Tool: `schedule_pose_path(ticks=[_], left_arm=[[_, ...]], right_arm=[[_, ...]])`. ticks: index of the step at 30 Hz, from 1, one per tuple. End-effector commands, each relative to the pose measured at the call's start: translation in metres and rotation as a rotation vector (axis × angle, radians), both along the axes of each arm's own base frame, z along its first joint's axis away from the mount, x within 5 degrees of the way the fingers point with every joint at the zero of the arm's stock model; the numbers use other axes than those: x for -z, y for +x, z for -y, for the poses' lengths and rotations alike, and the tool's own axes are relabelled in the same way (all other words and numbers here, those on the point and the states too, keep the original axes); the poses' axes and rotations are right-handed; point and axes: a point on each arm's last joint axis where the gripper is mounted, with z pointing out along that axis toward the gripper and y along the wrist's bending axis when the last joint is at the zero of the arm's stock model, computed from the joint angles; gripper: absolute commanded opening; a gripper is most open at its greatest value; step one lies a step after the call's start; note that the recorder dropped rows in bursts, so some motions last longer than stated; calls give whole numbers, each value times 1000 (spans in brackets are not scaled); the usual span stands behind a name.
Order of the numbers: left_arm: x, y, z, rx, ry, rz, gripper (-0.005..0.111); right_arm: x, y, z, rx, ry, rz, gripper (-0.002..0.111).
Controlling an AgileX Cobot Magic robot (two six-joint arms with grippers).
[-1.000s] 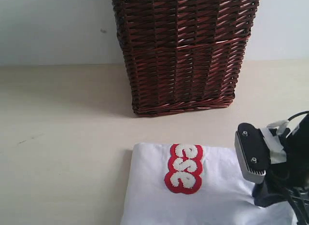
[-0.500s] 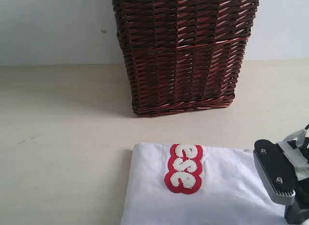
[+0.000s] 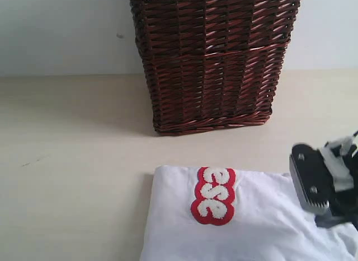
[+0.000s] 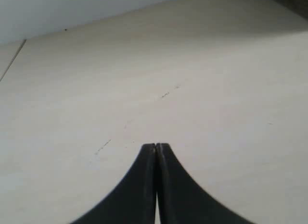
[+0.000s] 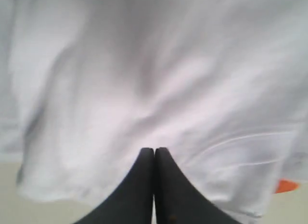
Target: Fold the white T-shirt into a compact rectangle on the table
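Right gripper (image 5: 154, 149): black fingers (image 5: 139, 185) pressed flat together, no gap between the pads. The tips sit right at the shirt (image 5: 144, 80); no cloth is caught between them. The cloth past the tips is rumpled, with soft ridges and a stitched hem line. The orange tag (image 5: 287, 186) shows at the cloth's edge, off to one side of the fingers. A strip of table (image 5: 53, 212) shows past that edge.

Left gripper (image 4: 156, 145): also fully closed, fingertips (image 4: 166, 154) meeting in one line, holding nothing. Beneath it there is only bare table (image 4: 192, 80) with a few faint dark specks. It is not in the exterior view, so its place relative to the basket cannot be told.

Right arm (image 3: 327, 185), exterior view: a black and grey head in front of the basket (image 3: 215, 59) and off to its right, over the shirt's right edge. The fingers themselves show there as a dark tip below the head.

Shirt (image 3: 263, 222): lies flat on the table (image 3: 72, 160) in front of the basket, clear of it, with a band of table between the two. Its far edge is straight and its far-left corner is rounded; the near part runs out of view. The red-outlined fluffy letters (image 3: 213, 195) sit in a stack near the far edge, roughly in line with the basket's middle.

Basket: dark brown wicker, upright, pale trim along its rim, standing at the far side of the table before a pale wall (image 3: 56, 31).
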Motion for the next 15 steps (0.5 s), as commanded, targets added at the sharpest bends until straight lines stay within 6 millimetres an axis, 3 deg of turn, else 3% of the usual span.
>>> schedule_pose_path(ticks=[1,6,11,15], left_arm=[[-2,0,0,-1,-7,20,0],[-2,0,0,-1,-7,20,0],[-2,0,0,-1,-7,20,0],[-2,0,0,-1,-7,20,0]], right_arm=[[-13,12,-16,20,185,98,0],[23,27,-33,100,324,-30,0],[62,34,-34,105,286,-119,0],[82,44,-32,143,248,-63,0]])
